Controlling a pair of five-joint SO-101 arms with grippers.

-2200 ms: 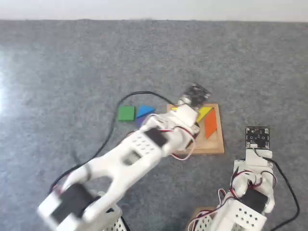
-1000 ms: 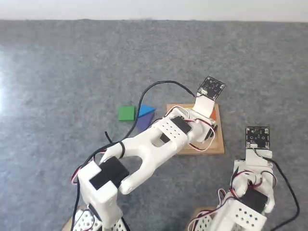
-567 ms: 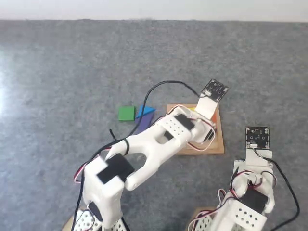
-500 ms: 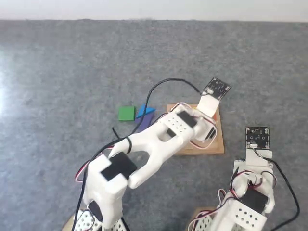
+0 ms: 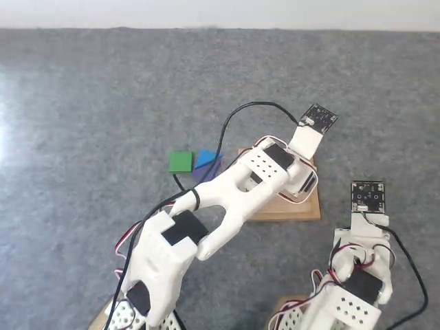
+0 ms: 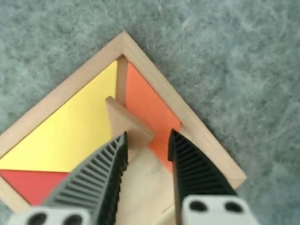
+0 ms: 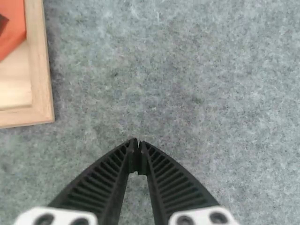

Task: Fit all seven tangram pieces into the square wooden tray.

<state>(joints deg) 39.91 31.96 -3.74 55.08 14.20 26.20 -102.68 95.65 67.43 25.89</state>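
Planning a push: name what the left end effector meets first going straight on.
Probably the small pale wooden piece, tilted just ahead of the left end effector inside the square wooden tray; depth unclear.

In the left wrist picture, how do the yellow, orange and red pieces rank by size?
1. Yellow piece
2. Orange piece
3. Red piece, smallest as seen, but partly behind the left end effector, so its true size is unsure.

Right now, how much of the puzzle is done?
Done: yellow, orange and red lie in the tray. Let go: a wood piece just ahead of the left gripper, tilted in the tray, not flat yet. Left: green, blue and purple lie outside on the carpet.
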